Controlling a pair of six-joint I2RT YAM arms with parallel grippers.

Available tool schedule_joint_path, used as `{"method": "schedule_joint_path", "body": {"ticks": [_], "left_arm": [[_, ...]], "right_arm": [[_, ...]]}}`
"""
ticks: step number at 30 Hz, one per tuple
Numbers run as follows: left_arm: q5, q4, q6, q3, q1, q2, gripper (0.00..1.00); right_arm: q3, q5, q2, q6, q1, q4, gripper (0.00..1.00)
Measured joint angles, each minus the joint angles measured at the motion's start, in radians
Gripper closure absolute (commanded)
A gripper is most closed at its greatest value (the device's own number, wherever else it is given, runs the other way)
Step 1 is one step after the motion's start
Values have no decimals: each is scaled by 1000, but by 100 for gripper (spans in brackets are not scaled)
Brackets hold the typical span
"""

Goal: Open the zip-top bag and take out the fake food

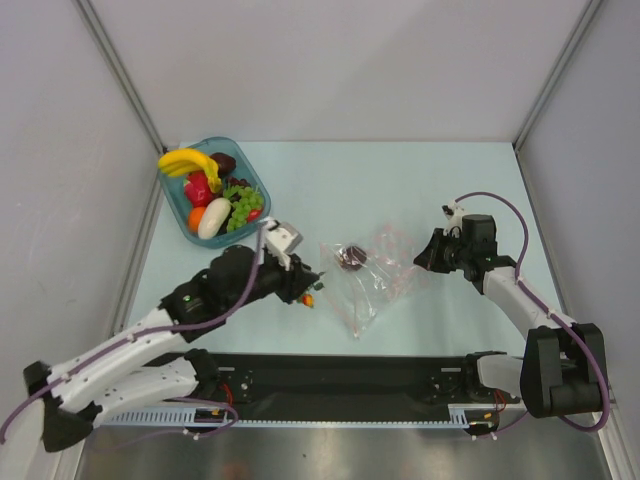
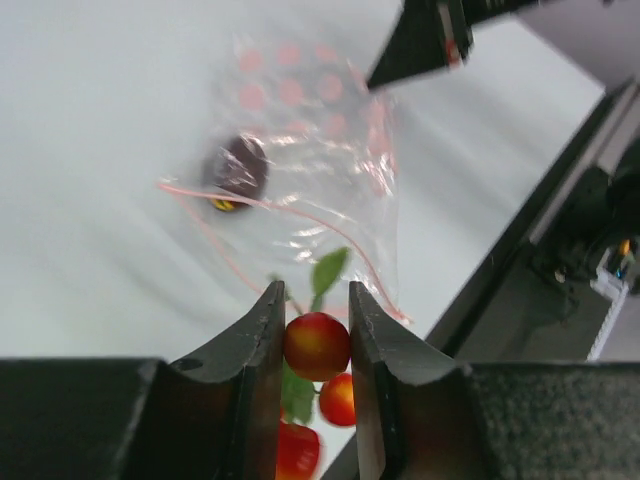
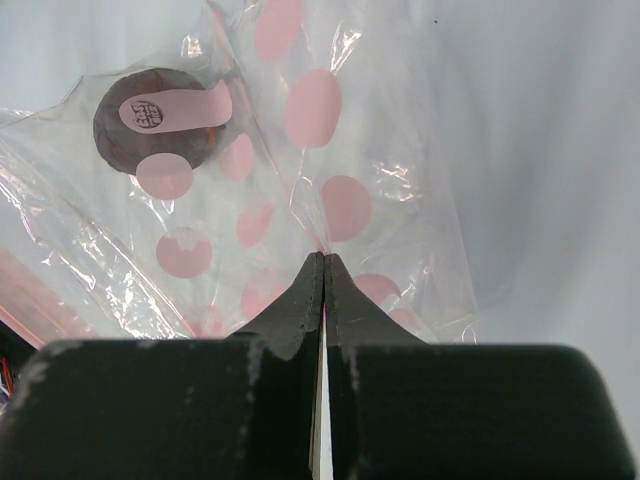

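The left gripper [image 2: 314,298] is grasping a red cherry [image 2: 317,346] left of the zip-top bag [image 1: 366,298]. The right gripper [image 3: 322,265] is pinching its right edge.

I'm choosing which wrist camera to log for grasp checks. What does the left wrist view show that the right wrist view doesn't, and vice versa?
Only the left wrist view: the left gripper closed on a small red-orange fruit with a green leaf just past it, and the tip of the right gripper at the zip-top bag's far edge. Only the right wrist view: that gripper's fingers pressed together on the plastic, and a pale label on the dark purple piece. Both: the clear, pink-dotted bag, the dark piece inside it, the pale table.
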Motion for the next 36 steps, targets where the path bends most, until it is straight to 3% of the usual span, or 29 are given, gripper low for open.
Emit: {"method": "schedule_joint_path", "body": {"ticks": [4, 7, 19, 27, 36], "left_arm": [[-32, -18, -3, 2, 108, -134, 100], [-61, -38, 5, 22, 234, -146, 100], [-86, 16, -8, 166, 840, 221, 99], [-127, 59, -4, 354, 978, 469, 100], [-176, 85, -3, 472, 1029, 641, 98]], "right_arm": [[0, 0, 0, 0, 0, 0, 100], [0, 0, 0, 0, 0, 0, 100], [0, -1, 0, 0, -1, 0, 100], [0, -16, 21, 0, -6, 2, 100], [0, -38, 32, 0, -7, 17, 100]]}}
